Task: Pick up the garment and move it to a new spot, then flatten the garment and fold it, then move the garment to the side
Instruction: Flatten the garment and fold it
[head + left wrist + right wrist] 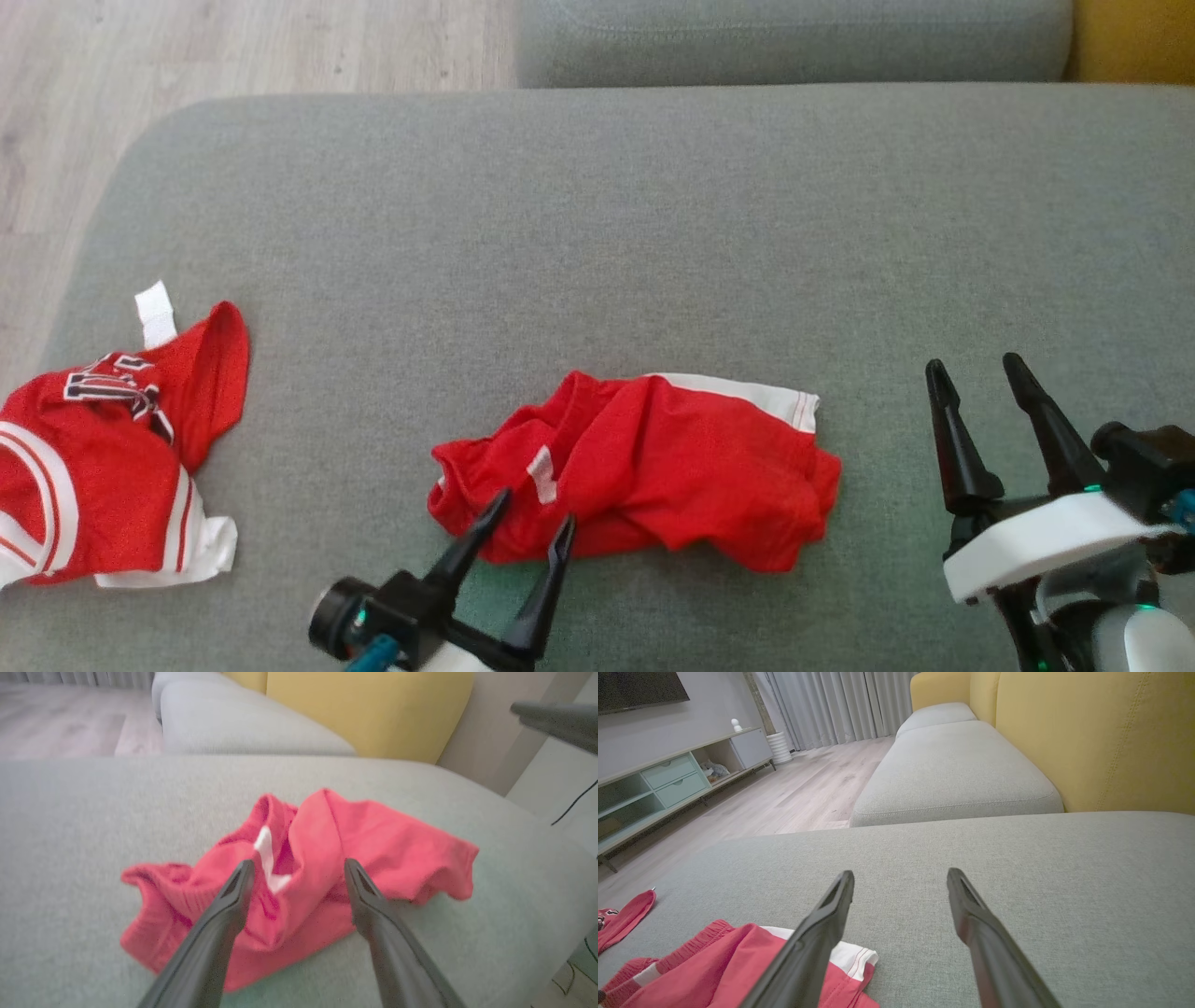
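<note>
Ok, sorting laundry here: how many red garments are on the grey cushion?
2. The crumpled garment lies mid-cushion by the left gripper; the lettered jersey lies at the left of the cushion, partly cut off.

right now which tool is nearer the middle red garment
Left. The left tool is at the near edge of the garment, tips over it; the right tool stands apart, off to its right.

Red jersey [93, 485] runs off the head view's left edge; garment [383, 844] blurred in left wrist view
</note>
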